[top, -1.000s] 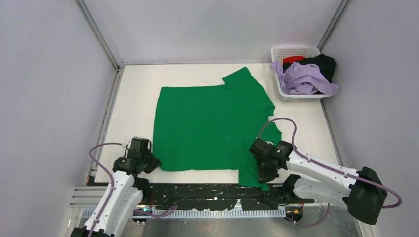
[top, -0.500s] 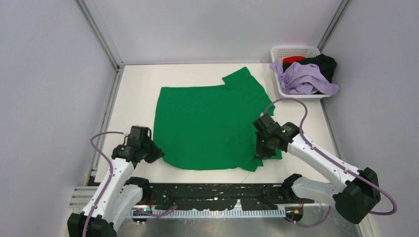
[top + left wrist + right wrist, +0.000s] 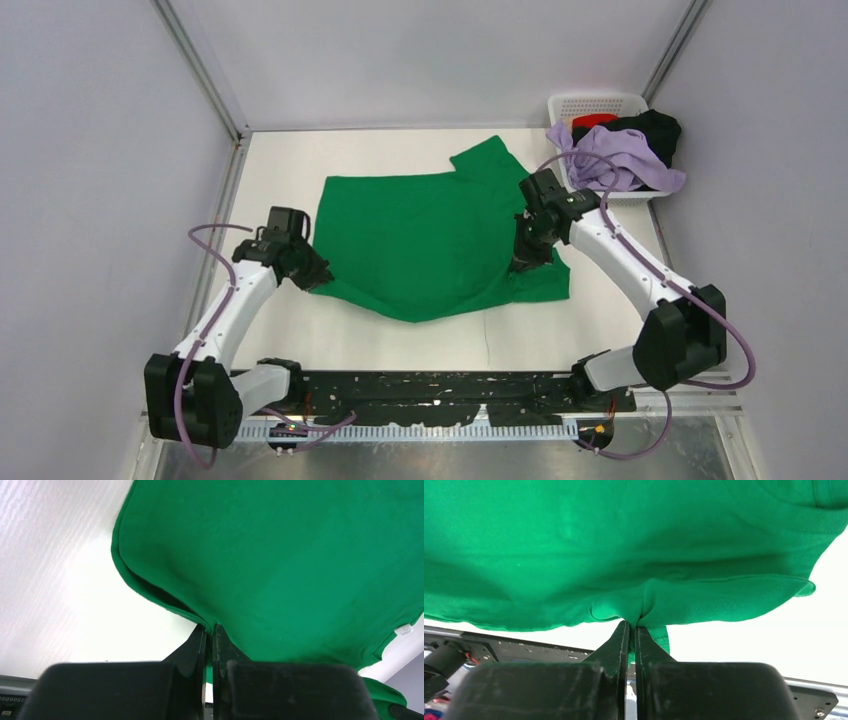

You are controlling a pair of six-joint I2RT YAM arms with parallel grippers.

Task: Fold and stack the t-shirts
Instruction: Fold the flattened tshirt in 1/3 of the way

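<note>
Hem carried up-table since a second ago. Now left gripper [image 3: 312, 279] and right gripper [image 3: 523, 264] each clamped on green shirt [image 3: 425, 230]; hem sags between them, far half flat on table [image 3: 280, 170]. Step: first fold. Next: lay hem down around shirt's middle, release.

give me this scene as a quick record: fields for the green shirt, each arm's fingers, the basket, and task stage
green t-shirt: on the table, near edge held up, sagging between two grips
left fingers: shut on its near-left corner
right fingers: shut on its near-right edge
basket: far right corner, holds lavender t-shirt, black t-shirt, red t-shirt
task stage: first fold apparently under way, no stack visible
</note>
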